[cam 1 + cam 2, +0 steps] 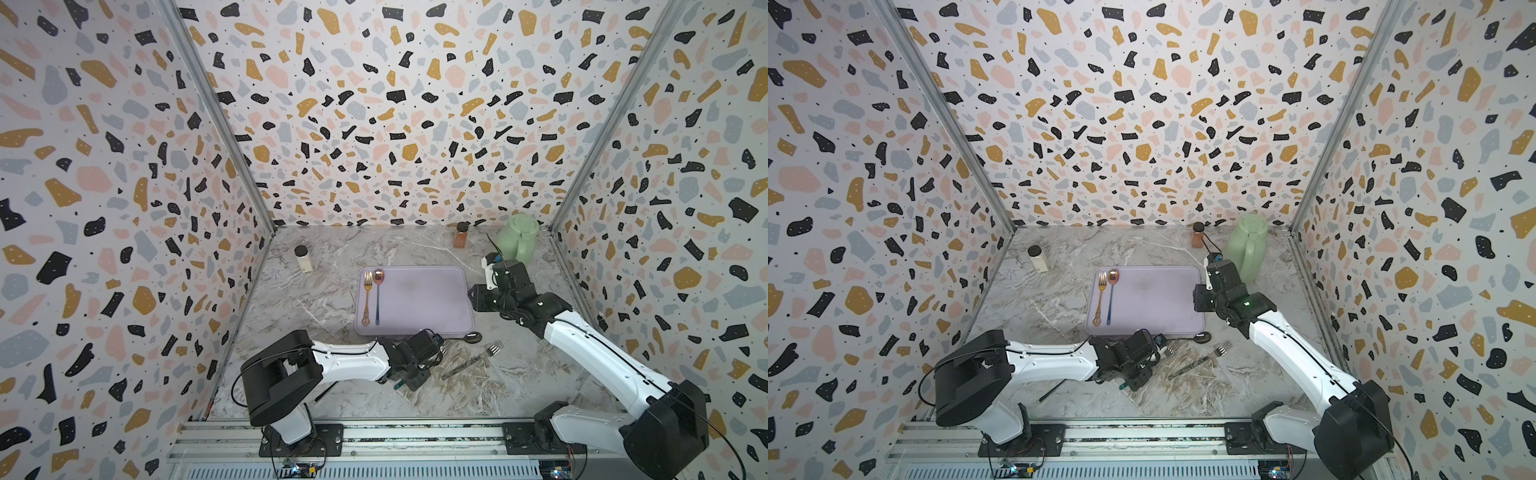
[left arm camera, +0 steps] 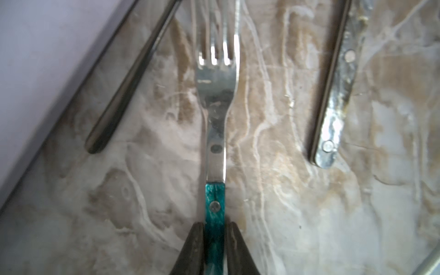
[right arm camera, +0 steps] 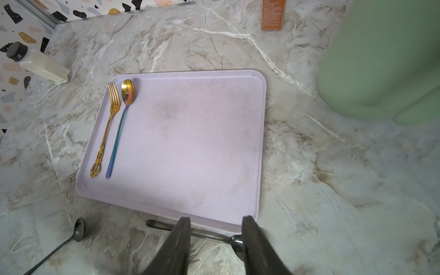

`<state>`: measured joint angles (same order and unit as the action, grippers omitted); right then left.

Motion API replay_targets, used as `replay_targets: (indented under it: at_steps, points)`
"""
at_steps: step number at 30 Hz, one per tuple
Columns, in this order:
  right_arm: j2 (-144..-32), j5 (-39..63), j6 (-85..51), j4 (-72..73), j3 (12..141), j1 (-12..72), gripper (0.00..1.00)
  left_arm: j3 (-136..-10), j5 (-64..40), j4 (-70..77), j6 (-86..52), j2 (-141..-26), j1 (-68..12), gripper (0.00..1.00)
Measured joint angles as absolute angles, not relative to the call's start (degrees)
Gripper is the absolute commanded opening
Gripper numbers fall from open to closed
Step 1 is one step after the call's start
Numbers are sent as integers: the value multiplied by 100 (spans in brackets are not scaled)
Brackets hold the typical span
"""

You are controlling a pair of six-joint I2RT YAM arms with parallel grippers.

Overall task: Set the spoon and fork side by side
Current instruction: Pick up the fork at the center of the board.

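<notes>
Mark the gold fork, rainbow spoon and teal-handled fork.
gold fork (image 3: 113,110), right wrist view, neck below the tines.
rainbow spoon (image 3: 128,92), right wrist view, bowl.
teal-handled fork (image 2: 215,128), left wrist view, metal shank.

**Marble worktop: tray mid, bottles back, cutlery front**

Grey-brown veined marble worktop (image 1: 316,299). A lilac tray (image 1: 424,303) lies flat near the middle. At the back, a white bottle (image 1: 303,259) with a black cap stands toward the left wall. An orange bottle (image 1: 461,237) stands by the back wall, and a pale green jug (image 1: 517,243) in the right corner. At the front, a dark spoon (image 3: 214,235) lies just beside the tray's near edge. A teal-handled fork (image 2: 215,107) lies flat close by, with a grey-handled fork (image 1: 478,358) angled to its right. A long-handled spoon (image 3: 79,228) lies front left.
</notes>
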<state>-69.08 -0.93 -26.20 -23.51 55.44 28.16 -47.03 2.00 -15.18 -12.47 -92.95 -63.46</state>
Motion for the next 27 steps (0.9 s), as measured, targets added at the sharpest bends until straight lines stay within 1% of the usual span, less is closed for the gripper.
replay_targets:
  at_steps: [5, 13, 21, 24, 27]
  points:
    - [-6862, -113, -2709, -2346, 5522, 2786, 41, -4705, 403, -1693, -1446, -9247, -6632, 13]
    - [-6869, -110, -2777, -2305, 5522, 2775, 41, -4700, 775, -2171, -1688, -8949, -6882, 11]
    - [-6847, -165, -2808, -2246, 5472, 2768, 41, -4639, 1334, -2338, -1776, -8051, -6866, 12]
    - [-6748, -235, -2808, -2235, 5384, 2770, 41, -4639, 1457, -2394, -1802, -7891, -6740, 12]
    - [-6602, -318, -2805, -2231, 5308, 2770, 41, -4644, 1505, -2445, -1839, -7806, -6407, 12]
